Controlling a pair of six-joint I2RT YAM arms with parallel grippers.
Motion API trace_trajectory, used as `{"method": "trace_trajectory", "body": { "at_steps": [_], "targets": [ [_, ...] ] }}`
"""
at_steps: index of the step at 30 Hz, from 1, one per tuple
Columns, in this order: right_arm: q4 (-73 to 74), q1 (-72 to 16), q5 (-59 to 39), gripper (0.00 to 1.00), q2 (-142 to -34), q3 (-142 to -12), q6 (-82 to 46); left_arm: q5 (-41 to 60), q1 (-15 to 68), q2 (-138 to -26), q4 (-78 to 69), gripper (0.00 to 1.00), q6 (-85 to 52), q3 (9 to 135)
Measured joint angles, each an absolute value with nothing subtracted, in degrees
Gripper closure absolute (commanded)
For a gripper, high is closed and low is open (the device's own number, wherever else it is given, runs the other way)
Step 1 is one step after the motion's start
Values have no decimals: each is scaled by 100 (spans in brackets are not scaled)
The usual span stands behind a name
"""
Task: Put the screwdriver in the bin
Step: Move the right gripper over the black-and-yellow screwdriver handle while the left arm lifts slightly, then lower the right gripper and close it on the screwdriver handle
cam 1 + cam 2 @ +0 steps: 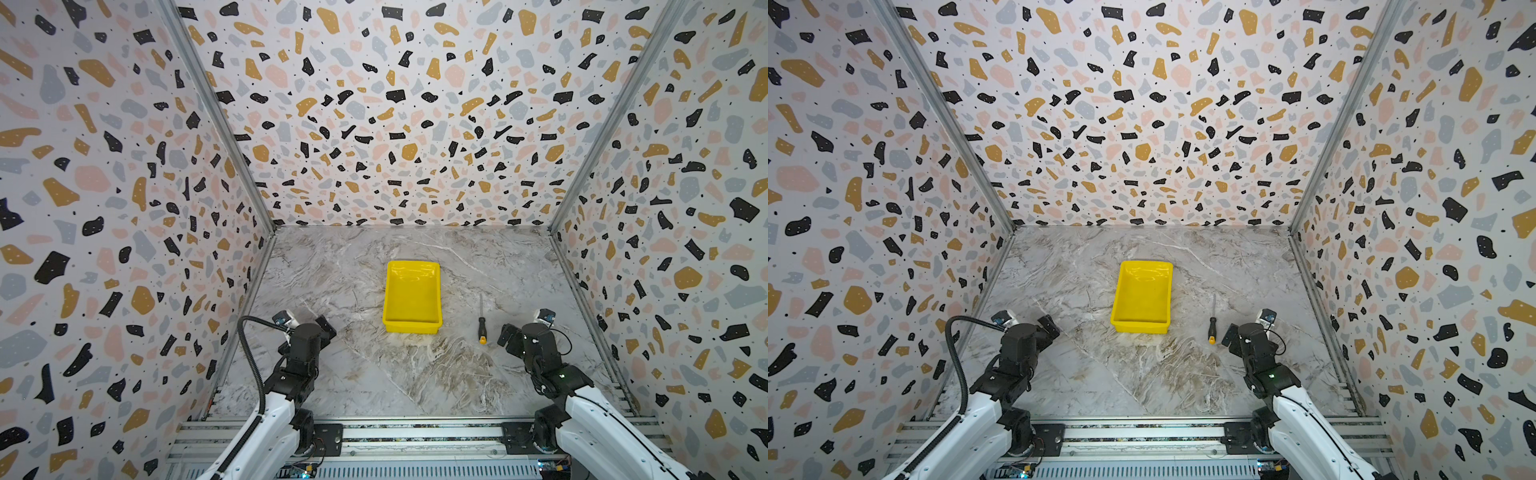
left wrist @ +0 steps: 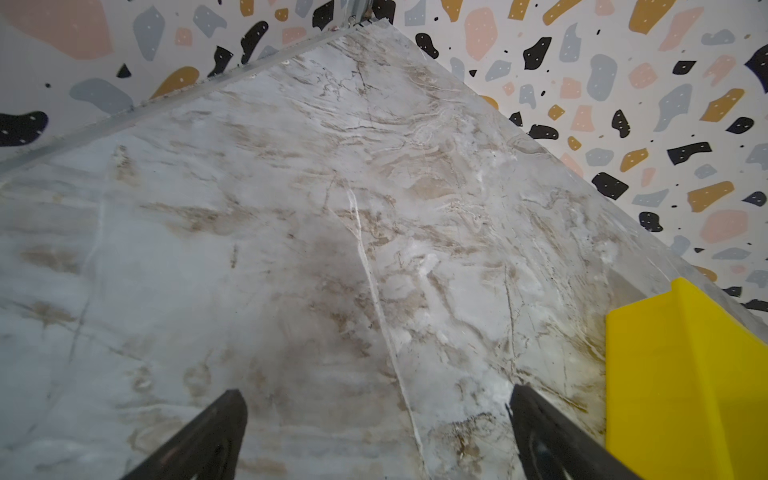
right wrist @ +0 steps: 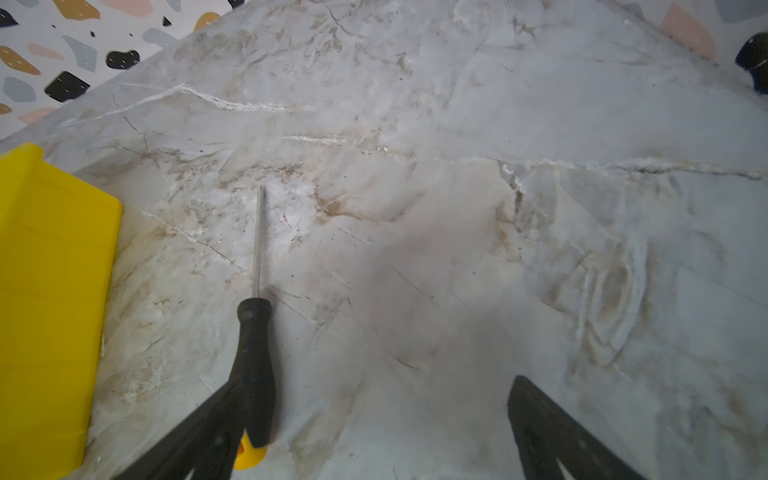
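Worktop [image 1: 415, 374]: marbled; it carries the bin and the screwdriver.
Bin [image 1: 412, 295]: yellow, mid-worktop, between my two arms.
My right tool [image 3: 378, 382]: jaws wide, gripping nothing, one finger just beside the screwdriver's handle.
My left tool [image 2: 376, 388]: jaws wide, near the bin, apart from it.
Screwdriver [image 1: 482, 322]: flat on the worktop, right of the bin, orange cap toward me.

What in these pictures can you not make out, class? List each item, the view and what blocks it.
1. Screwdriver, orange cap: right wrist view, partly behind a finger of the right gripper.
2. Its tip: type too small to tell in both top views, unclear in the right wrist view.
3. Bin inside: left wrist view, cut off by the picture's edge; only an outer corner shows.
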State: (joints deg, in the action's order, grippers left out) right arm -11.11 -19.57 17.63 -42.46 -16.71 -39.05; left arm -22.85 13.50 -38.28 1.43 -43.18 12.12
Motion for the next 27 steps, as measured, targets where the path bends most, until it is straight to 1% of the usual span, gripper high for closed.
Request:
{"method": "trace_trajectory", "body": {
  "at_steps": [3, 4, 6, 8, 11, 17, 21, 23, 24, 27],
  "targets": [
    [-1347, -1997, 1232, 9, -5127, -2239, -3852, -2102, 1350, -3723, 43, 0, -4335, 1085],
    [-1452, -2036, 1083, 14, -5533, -2530, -3826, -2062, 1350, -3710, 10, 0, -4338, 1074],
    [-1636, -2171, 875, 19, -6178, -3070, -3793, -2010, 1350, -3701, -45, 0, -4338, 1074],
    [-1824, -2331, 716, 27, -6724, -3599, -3754, -1990, 1350, -3706, -58, 0, -4338, 1074],
    [-2060, -2504, 587, 33, -7293, -4176, -3741, -1977, 1350, -3717, -56, 0, -4338, 1074],
    [-2355, -2589, 550, 37, -7581, -4390, -3743, -1975, 1350, -3730, -56, 0, -4338, 1074],
    [-2386, -2589, 502, 43, -7653, -4390, -3743, -1975, 1350, -3734, -58, 0, -4338, 1074],
    [-2381, -2589, 447, 45, -7738, -4390, -3741, -1973, 1350, -3739, -58, 0, -4338, 1074],
    [-2377, -2589, 414, 47, -7806, -4390, -3739, -1973, 1350, -3743, -60, 0, -4338, 1074],
    [-2381, -2589, 370, 48, -8042, -4390, -3721, -1975, 1350, -3778, -110, 0, -4333, 1074]
  ]
}}
